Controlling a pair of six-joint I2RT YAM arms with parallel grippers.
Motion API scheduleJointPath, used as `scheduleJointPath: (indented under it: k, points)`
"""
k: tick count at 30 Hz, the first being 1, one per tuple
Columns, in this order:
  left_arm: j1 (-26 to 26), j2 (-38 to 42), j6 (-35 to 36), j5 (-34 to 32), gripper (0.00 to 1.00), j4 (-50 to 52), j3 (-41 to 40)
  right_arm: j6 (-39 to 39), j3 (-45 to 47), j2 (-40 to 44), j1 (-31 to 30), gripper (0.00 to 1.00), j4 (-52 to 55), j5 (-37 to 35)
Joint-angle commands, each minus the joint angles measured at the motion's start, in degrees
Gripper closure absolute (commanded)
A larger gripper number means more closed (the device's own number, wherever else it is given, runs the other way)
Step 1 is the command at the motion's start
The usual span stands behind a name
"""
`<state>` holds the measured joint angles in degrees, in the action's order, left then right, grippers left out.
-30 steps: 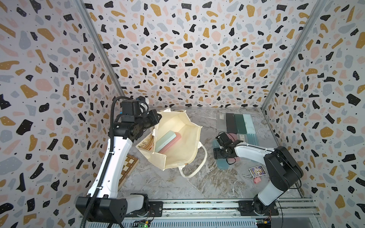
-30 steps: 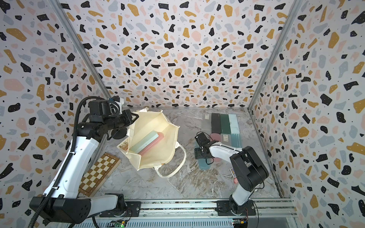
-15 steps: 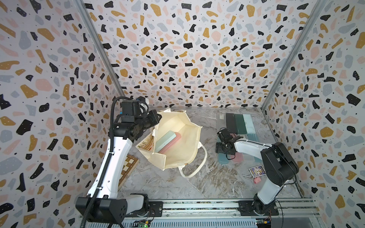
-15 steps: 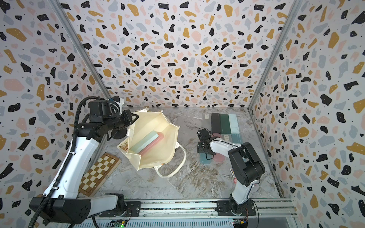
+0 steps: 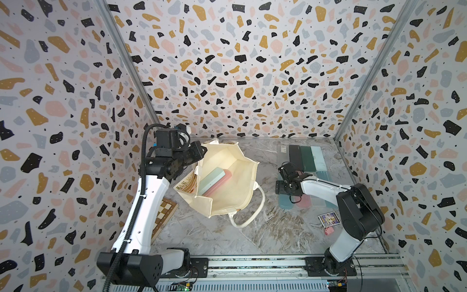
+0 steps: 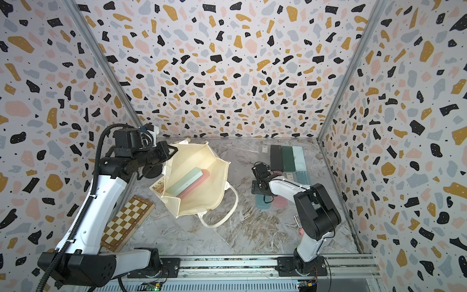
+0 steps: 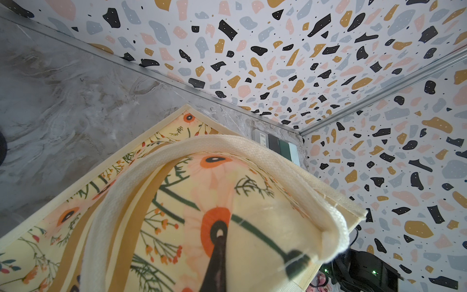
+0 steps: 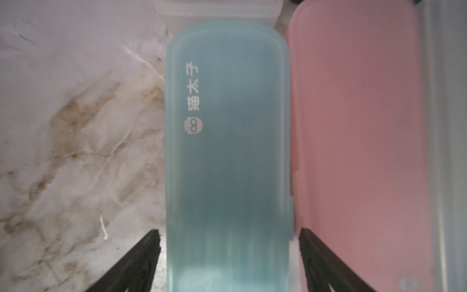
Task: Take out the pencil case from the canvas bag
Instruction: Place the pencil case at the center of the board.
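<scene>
Marbled worktop (image 5: pixel 252 240). Rim of canvas bag (image 5: pixel 235 197) is clamped in closed left end effector (image 5: pixel 202 151); mint pencil case (image 5: pixel 211 180) and pink pencil case (image 5: pixel 219 187) are seen inside. Astride blue pencil case (image 8: pixel 227 126), right end effector (image 8: pixel 228 230) is spread open. Risk judged: if rim slips, mouth could be collapsed over both.

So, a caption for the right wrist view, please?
Open right claw straddling a blue pencil case, a pink case alongside.
</scene>
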<state>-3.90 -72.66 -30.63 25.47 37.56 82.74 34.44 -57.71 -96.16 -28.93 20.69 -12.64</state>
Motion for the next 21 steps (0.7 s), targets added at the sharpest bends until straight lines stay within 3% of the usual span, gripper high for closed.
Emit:
scheduleJointPath:
  k: [1,8,12,21]
  points:
    - [0.1,0.8,0.7,2.4,1.00,-5.5,0.2,-0.5,-1.8,5.4,-1.0,0.12,2.0,-3.3]
    - [0.1,0.2,-0.7,2.5,1.00,-6.0,-0.2,-6.4,-1.0,5.6,-4.0,0.22,-3.8,1.6]
    - [0.1,0.6,-0.5,2.1,1.00,-5.7,0.0,-7.9,-3.8,1.4,-5.5,0.32,-1.8,-1.0]
    - [0.2,1.4,0.8,1.0,1.00,-4.3,-0.3,-8.7,-8.5,-6.8,-5.5,0.37,2.7,-5.8]
